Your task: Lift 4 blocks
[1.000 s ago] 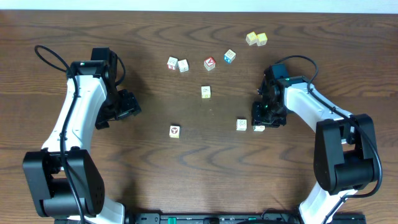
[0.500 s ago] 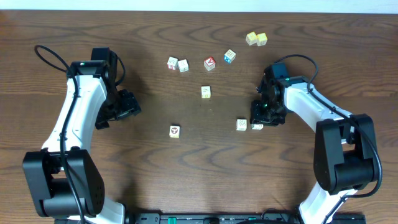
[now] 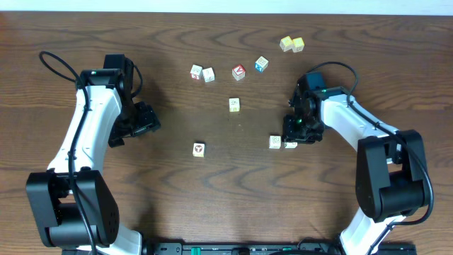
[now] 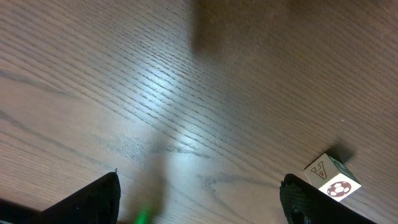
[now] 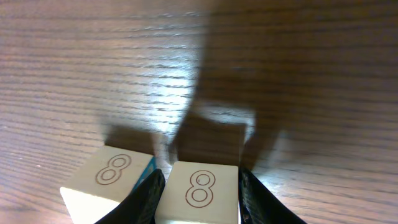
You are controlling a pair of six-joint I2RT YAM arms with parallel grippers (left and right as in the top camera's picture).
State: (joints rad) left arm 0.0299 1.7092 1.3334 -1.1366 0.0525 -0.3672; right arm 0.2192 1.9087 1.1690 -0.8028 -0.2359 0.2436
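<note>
The right gripper (image 3: 293, 139) sat right of centre in the overhead frame, its fingers (image 5: 147, 198) pinching the gripped block (image 5: 202, 190), a cream cube marked with an 8. The neighbour block (image 5: 109, 180), also marked 8, lay just to its left. The left gripper (image 3: 147, 118) hung at the left over the table (image 3: 212, 205), fingers spread wide around nothing. Two more cream cubes rested well apart: the centre block (image 3: 234, 104) and the ball-marked block (image 3: 198, 149), lower left of centre.
</note>
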